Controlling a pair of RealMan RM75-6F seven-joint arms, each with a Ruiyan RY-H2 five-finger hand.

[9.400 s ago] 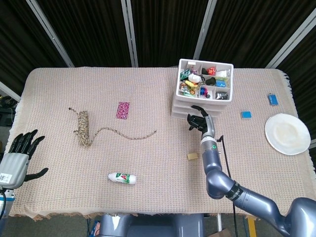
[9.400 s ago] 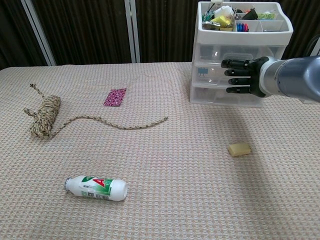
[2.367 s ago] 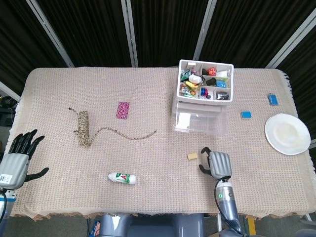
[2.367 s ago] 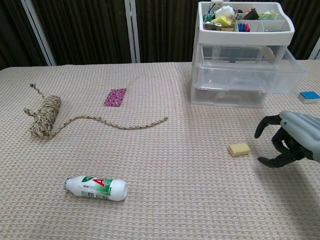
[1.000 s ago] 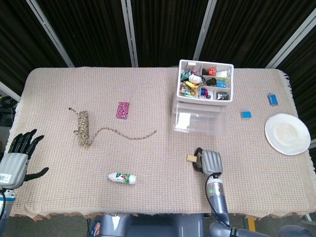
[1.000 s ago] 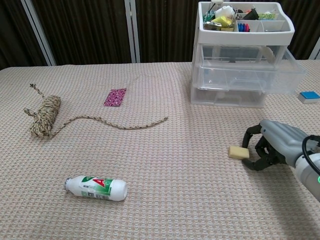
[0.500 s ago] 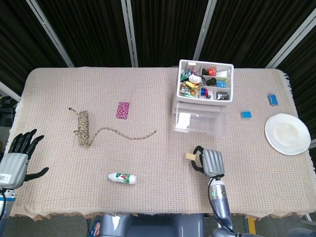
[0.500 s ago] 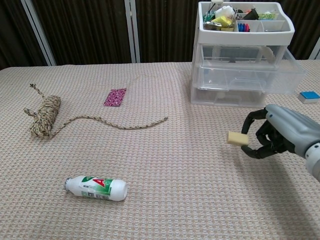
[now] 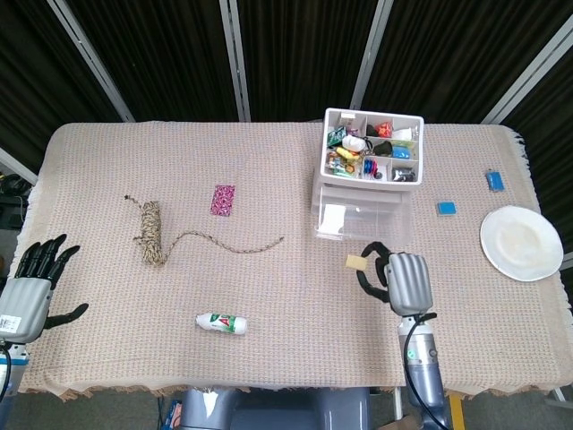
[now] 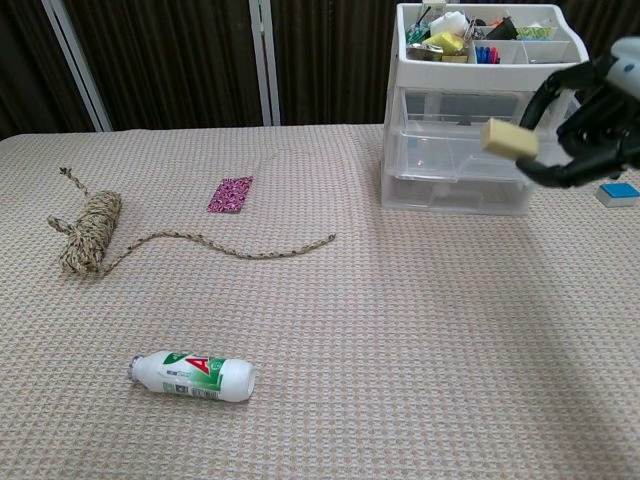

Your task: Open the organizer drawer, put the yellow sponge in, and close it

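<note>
My right hand (image 9: 400, 279) (image 10: 588, 118) pinches the yellow sponge (image 9: 356, 262) (image 10: 509, 138) between thumb and fingertips and holds it well above the table. In the chest view the sponge hangs in front of the clear organizer (image 10: 480, 105), level with its pulled-out middle drawer (image 10: 500, 155). From the head view the open drawer (image 9: 363, 220) juts toward me below the white top tray (image 9: 372, 145), and the sponge is just in front of its near edge. My left hand (image 9: 31, 278) rests open at the table's left edge, holding nothing.
A rope coil (image 9: 150, 233) with its trailing end, a pink patterned square (image 9: 223, 200) and a lying white bottle (image 9: 221, 322) occupy the left and middle. Two blue items (image 9: 446, 208) (image 9: 494, 180) and a white plate (image 9: 521, 243) lie to the organizer's right.
My right hand closed on the sponge on the cloth, then lifted it up and toward the open drawer. The left hand has not moved.
</note>
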